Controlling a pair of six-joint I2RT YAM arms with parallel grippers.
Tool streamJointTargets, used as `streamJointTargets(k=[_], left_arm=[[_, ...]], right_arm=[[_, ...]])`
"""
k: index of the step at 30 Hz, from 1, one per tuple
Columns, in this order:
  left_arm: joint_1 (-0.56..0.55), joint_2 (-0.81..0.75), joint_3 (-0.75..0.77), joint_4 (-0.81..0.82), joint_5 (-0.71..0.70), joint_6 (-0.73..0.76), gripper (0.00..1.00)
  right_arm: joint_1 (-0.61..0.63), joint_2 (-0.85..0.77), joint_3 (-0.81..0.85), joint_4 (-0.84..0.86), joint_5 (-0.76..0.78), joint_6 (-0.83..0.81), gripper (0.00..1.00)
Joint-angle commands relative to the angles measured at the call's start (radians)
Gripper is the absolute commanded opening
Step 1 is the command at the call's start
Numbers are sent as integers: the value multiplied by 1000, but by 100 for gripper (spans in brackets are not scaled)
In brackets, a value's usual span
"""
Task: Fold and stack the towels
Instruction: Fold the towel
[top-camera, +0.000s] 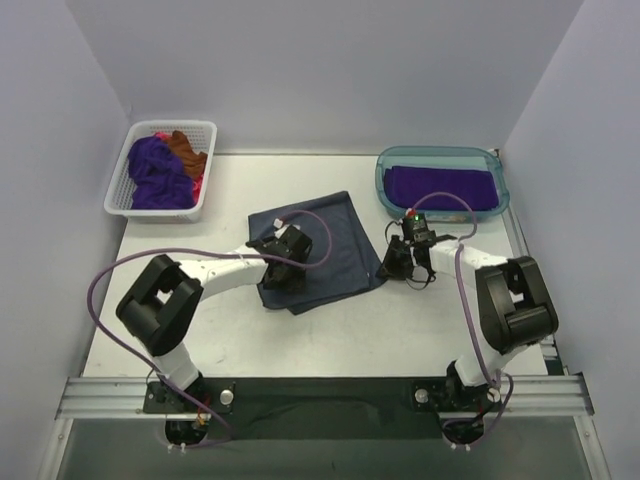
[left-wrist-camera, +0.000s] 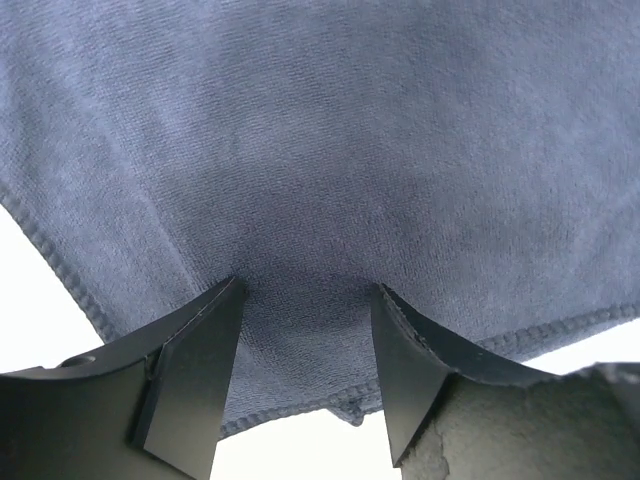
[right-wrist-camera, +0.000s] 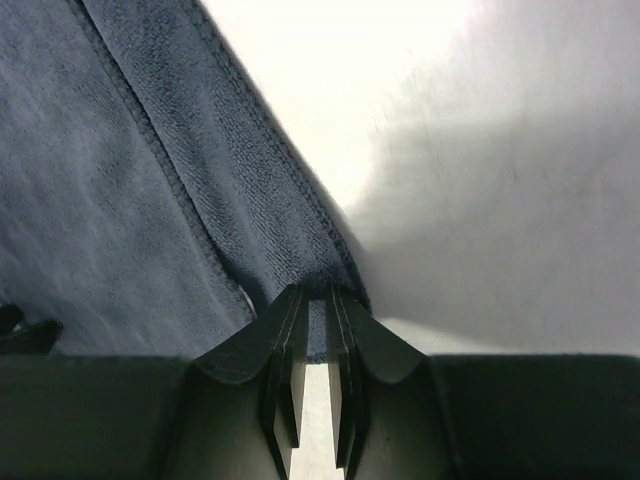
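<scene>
1. Blue-grey towel (top-camera: 335, 240), held at its right edge: the right gripper (right-wrist-camera: 318, 292) has its fingers drawn almost together on the hemmed border, and the hem runs in between the tips.
2. Other arm: the left gripper (left-wrist-camera: 305, 285) stands with fingers spread wide, tips pressed down on the blue-grey towel near its front left corner. Cloth fills the gap between them and nothing is clamped.
3. Location of the blue-grey towel: middle of the table (top-camera: 400, 330), lying mostly flat, with doubled layers showing along the front left edge.
4. Teal tub (top-camera: 381, 185), back right, just behind the right gripper: a purple towel (top-camera: 440, 185) lies flat inside.
5. White lattice basket (top-camera: 185, 125), back left, well apart from both arms: it holds a crumpled second purple towel (top-camera: 155, 175), a rust-brown towel (top-camera: 185, 150) and some pink cloth (top-camera: 198, 186).
</scene>
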Motion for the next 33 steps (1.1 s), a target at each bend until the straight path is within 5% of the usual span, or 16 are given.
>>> streamJointTargets(k=[1,11,19,26,33], left_arm=[[-3,-39,-61,-47,3,-3,64],[-2,-253,-90,-115,-23,80,70],[9,-478,-93,-186,-53,-77,90],[170,-577,-258,-183,-5,-189,88],[236,-553,-367,-107,60,-198,73]], right_arm=[[-2,-61,-98,-128,13,65,15],[5,-381,-210,-234,33,174,19],[132,-492,-184,-182,24,252,50],[202,-434,-256,-9,-9,405,51],[214,-400,-270,10,17,413,50]])
